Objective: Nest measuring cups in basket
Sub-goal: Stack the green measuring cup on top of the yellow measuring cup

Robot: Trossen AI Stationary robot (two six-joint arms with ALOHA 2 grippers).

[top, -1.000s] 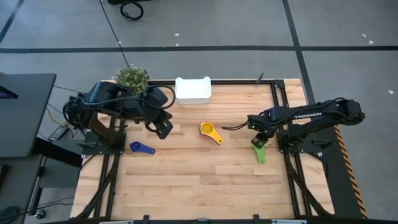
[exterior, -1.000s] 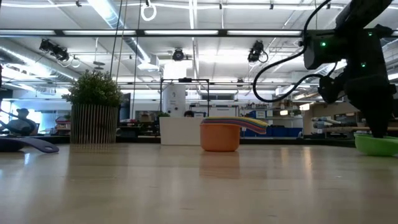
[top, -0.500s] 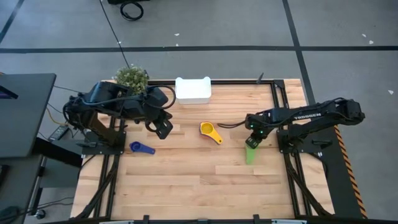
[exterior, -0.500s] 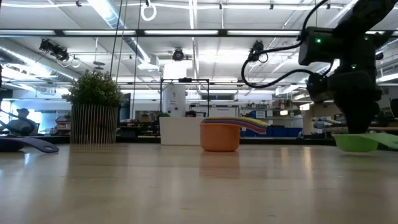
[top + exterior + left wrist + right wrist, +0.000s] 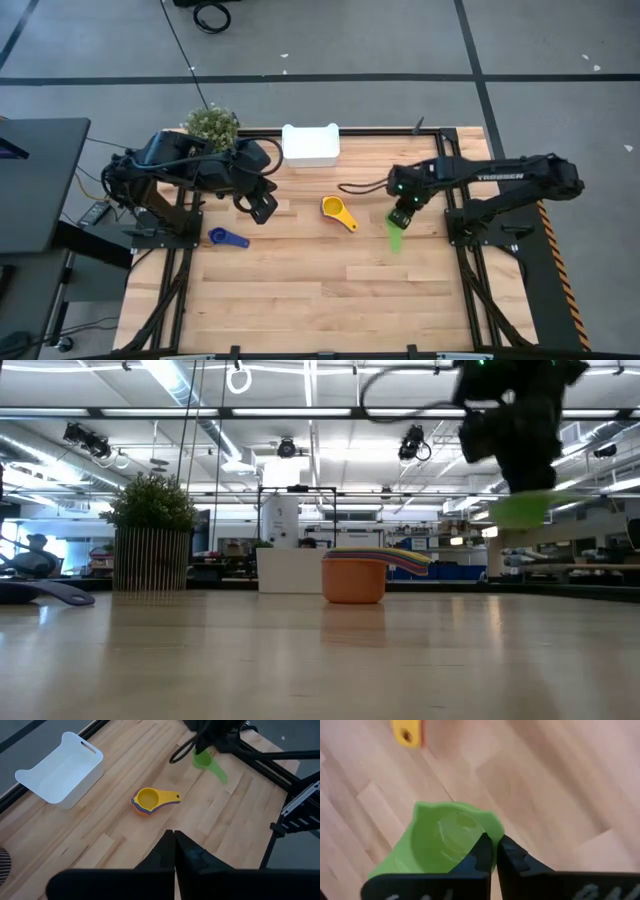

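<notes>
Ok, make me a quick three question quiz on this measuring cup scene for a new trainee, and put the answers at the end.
1. True or false: the green cup rests on the table.
2. Which gripper holds it? A left gripper, B right gripper.
3. Fill in: the yellow cup tops a nested ____.

Key: 1 false, the low view shows it lifted. 2 B. 3 stack; the basket holds no cups.

One readable marking only.
"TROSSEN" in white capital letters along the forearm of the dark right robot arm (image 5: pixel 500 177), seen from above; nothing legible elsewhere, background signage in the room too small to read.
</notes>
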